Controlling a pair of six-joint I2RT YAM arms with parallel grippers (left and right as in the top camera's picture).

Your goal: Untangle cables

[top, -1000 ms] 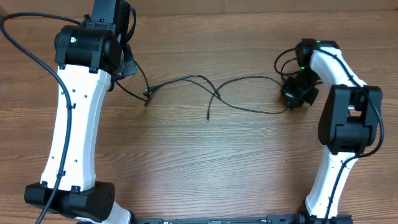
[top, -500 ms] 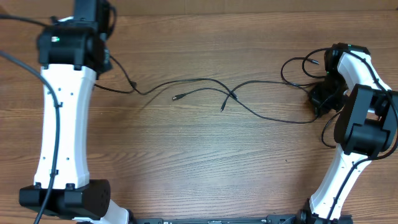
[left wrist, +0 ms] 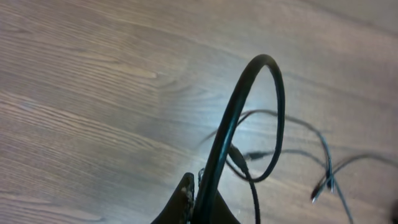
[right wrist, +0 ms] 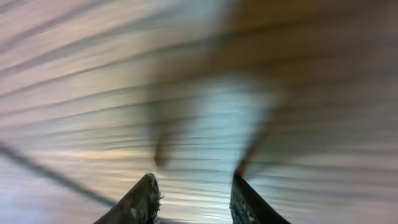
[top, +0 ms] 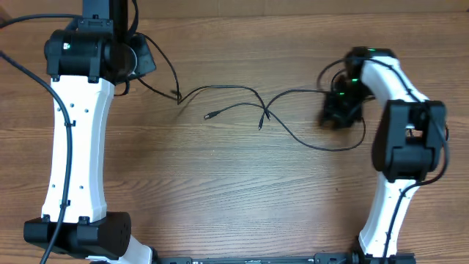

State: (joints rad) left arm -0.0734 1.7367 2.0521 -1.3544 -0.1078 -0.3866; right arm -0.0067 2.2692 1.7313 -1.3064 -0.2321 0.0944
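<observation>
Fingers of left gripper pressed together, pinching 1 of the cables, which loops upward; fingers of right gripper spread, nothing visible between, view blurred; cables lie on table, crossing once between both arms; 2 loose plug ends near the crossing.
</observation>
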